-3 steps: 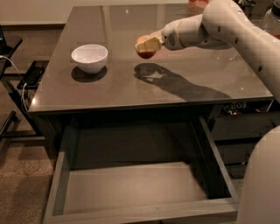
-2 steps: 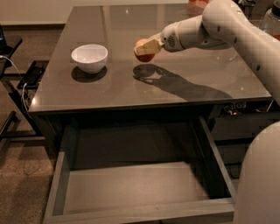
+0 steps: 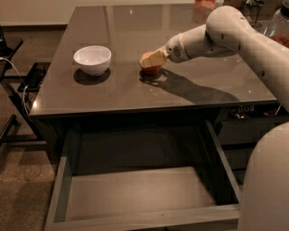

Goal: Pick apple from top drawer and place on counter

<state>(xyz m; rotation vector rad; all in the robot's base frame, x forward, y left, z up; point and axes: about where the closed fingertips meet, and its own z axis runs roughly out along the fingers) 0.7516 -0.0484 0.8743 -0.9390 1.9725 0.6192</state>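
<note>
The red apple [image 3: 151, 67] is low on the glossy grey-brown counter [image 3: 113, 92], right of its middle, with its shadow right under it. I cannot tell whether it touches the surface. My gripper [image 3: 151, 59] reaches in from the right on the white arm, and its pale fingers are shut on the apple from above and the side. The top drawer [image 3: 135, 194] is pulled open below the counter's front edge. Its flat grey bottom holds nothing.
A white bowl [image 3: 92, 59] stands on the counter left of the apple. A jar [image 3: 279, 23] and an orange item [image 3: 204, 3] are at the back right. A black stand with cables [image 3: 18, 85] is on the left. My white body [image 3: 266, 180] fills the lower right.
My gripper has moved down with the apple, from above the counter to just at its surface. The bowl and the drawer have not moved.
</note>
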